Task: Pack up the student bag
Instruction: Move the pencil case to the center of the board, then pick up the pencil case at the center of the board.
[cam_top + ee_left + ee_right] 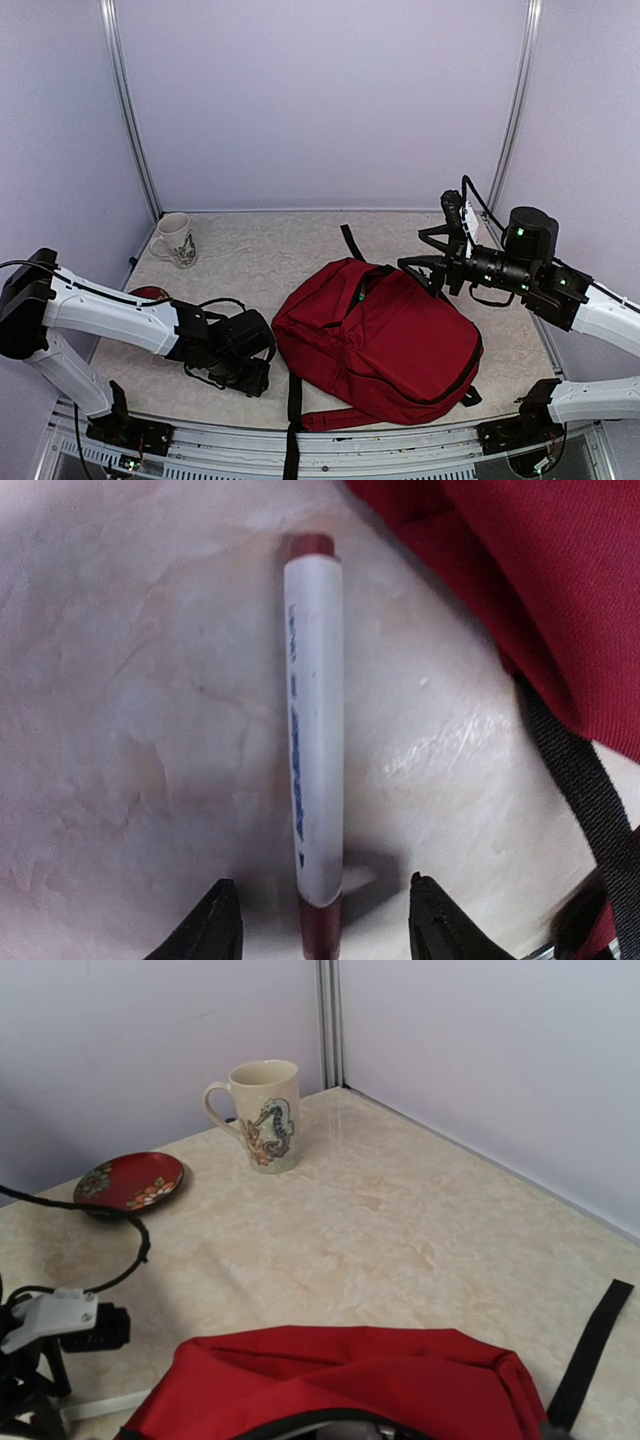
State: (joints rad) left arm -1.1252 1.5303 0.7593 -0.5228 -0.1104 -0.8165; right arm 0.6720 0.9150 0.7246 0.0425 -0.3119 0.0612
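The student bag [385, 340], a dark-red backpack with black straps, lies flat in the middle of the table. A white marker [315, 730] with dark-red ends lies on the table to the left of the bag [520, 570]. My left gripper [325, 925] is open and low over the table, and the marker's near end lies between its fingers [215, 925] without touching them. My right gripper [425, 265] hovers at the bag's far top edge. Its fingers do not show in the right wrist view, which looks over the bag's top [350, 1380].
A cream mug [178, 240] with a seahorse print stands at the back left, also in the right wrist view [265, 1115]. A small red plate [130, 1180] lies near it. Black straps [580, 790] trail off the bag's near and far ends [590, 1350]. Walls enclose the table.
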